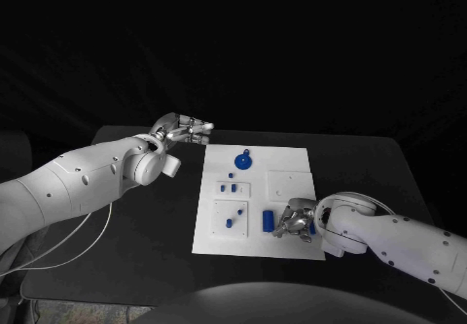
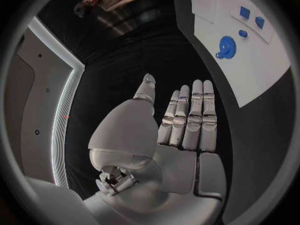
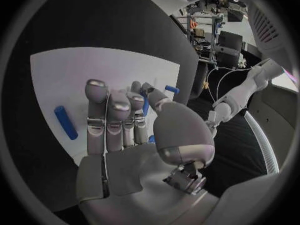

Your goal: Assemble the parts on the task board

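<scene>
Board (image 1: 255, 202): mid-table. Gear (image 1: 242, 161) seated at far end; small pegs (image 1: 229, 190) in the left blocks; one cylinder (image 1: 268, 218) lying loose, unplaced. Right hand (image 1: 295, 223): well above the board beside the cylinder, fingers near a blue part, hold unclear. Left hand (image 1: 185, 129): off-board, flat, holding nothing. Assembly judged partial.

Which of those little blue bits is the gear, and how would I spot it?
Start at the white board in the middle of the black table. Go to its far end, on the side toward the left hand. The gear lies flat there: a round, toothed disc, bigger than the small blue pegs nearer the robot.
</scene>
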`<state>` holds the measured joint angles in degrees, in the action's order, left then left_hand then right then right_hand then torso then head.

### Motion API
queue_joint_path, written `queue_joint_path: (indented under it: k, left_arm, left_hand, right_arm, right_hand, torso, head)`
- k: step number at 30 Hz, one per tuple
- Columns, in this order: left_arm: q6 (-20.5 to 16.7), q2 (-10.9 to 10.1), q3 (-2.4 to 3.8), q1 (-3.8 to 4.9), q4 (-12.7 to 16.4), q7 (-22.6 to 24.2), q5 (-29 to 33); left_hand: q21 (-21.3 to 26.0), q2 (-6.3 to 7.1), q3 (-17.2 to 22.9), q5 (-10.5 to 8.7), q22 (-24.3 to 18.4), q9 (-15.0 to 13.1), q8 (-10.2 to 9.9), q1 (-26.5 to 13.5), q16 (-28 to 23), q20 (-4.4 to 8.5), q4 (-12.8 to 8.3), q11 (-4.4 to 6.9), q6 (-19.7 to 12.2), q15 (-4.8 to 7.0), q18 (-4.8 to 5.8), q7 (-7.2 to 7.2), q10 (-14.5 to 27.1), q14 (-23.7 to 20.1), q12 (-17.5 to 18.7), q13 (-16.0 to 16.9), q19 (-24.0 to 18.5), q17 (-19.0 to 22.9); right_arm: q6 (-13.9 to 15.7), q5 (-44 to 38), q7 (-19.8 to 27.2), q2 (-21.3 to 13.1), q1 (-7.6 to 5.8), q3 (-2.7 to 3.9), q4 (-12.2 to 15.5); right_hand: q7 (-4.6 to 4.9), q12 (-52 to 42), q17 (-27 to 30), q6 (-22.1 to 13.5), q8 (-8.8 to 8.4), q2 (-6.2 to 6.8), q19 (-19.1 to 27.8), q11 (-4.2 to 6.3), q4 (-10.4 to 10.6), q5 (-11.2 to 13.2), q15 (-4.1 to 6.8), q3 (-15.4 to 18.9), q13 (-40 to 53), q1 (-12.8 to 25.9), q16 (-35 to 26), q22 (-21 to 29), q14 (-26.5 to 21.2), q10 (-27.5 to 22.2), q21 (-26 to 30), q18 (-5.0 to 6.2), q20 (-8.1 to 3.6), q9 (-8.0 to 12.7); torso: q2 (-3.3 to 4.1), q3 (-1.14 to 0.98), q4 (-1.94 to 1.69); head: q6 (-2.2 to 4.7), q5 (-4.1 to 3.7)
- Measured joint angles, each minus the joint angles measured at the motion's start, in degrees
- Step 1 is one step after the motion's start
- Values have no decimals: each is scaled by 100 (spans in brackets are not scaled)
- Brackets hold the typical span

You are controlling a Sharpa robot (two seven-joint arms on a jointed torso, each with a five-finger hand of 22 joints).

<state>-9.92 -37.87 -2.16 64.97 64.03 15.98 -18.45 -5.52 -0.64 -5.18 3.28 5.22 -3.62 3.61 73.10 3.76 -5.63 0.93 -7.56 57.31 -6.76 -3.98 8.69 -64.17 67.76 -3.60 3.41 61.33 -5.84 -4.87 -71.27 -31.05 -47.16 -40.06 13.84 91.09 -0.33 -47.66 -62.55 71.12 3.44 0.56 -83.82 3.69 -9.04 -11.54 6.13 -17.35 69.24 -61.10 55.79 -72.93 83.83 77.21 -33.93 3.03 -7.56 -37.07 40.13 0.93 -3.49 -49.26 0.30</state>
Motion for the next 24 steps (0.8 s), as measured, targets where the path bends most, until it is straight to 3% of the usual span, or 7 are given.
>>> queue_joint_path:
  k: [9,14,24]
  left_arm:
    - [1,0,-1,0,0,-3,0]
    - [3,0,-1,-1,0,-5,0]
    - [5,-1,-3,-1,-2,-9,0]
  left_hand:
    - [0,0,0,0,-4,0,0,0,0,0,0,0,0,0,1,0,0,0,0,0,0,0]
    - [0,0,0,0,-4,0,0,0,0,0,0,0,0,0,0,0,0,0,0,0,0,0]
    - [0,0,0,0,-4,0,0,0,0,0,0,0,0,0,0,0,0,0,0,0,0,0]
  right_arm:
    - [31,-40,-121,61,13,0,-44]
    - [74,-48,-178,77,15,0,-74]
    - [68,-47,-266,85,16,-1,-118]
  right_hand:
    - [0,-50,21,0,0,-129,0,0,-40,256,0,-85,0,257,0,1,0,0,-25,0,0,-126]
    - [1,-61,42,0,0,-114,0,0,-34,501,-1,-376,0,427,0,1,0,0,-43,0,0,-193]
    - [2,-61,59,0,0,-93,0,0,-74,433,0,-500,-10,493,0,2,-2,-1,-43,0,0,-240]
  torso:
    - [0,4,-7]
    - [-1,7,-7]
    - [-1,4,-7]
  head:
    - [-3,4]
    - [-8,9]
    - [-13,10]
